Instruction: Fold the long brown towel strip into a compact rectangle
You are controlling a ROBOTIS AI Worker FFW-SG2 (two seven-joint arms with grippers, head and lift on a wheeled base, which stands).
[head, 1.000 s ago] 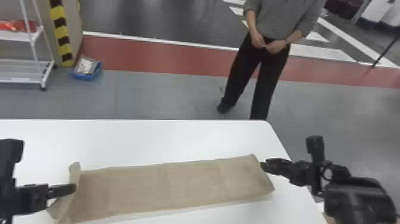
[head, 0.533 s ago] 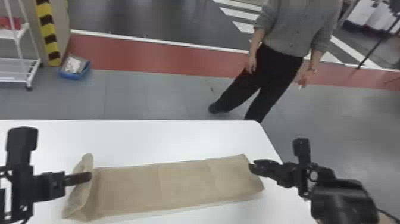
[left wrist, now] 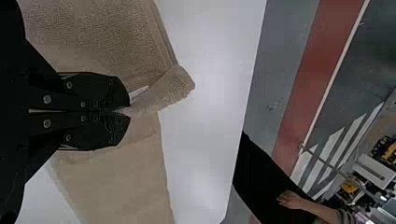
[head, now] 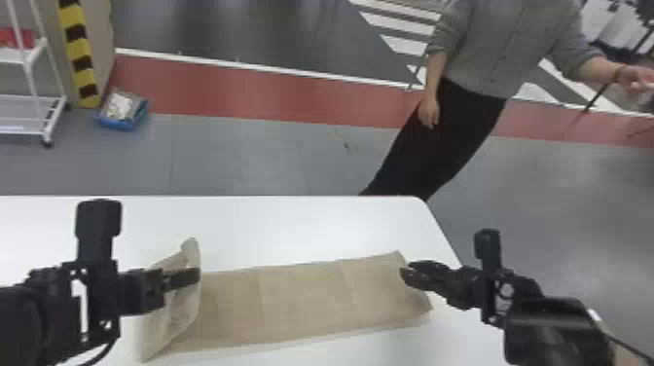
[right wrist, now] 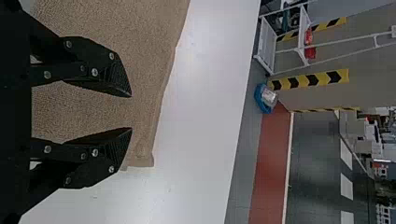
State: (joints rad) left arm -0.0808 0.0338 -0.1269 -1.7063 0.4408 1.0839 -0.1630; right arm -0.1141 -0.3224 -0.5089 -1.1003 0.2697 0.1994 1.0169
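The brown towel strip (head: 306, 297) lies lengthwise across the table, its left end lifted and folded up around my left gripper (head: 187, 278) in the head view. In the left wrist view my left gripper (left wrist: 128, 111) is shut on the towel's edge (left wrist: 169, 88), and the rest of the strip hangs or lies beyond it. Over the right end of the towel stands my right gripper (head: 405, 272). Seen from its own wrist, the right gripper (right wrist: 131, 112) has its fingers apart, with the flat towel (right wrist: 116, 28) behind them and its end corner close by.
The white table (head: 292, 219) ends at a far edge and a right edge near my right arm. Past it, a blue bin (head: 121, 112) sits on the floor beside a white rack (head: 29, 102) at the left.
The left gripper has moved rightward with the towel's left end, which now folds over farther. The head view has shifted, and the right end still lies by my right gripper.
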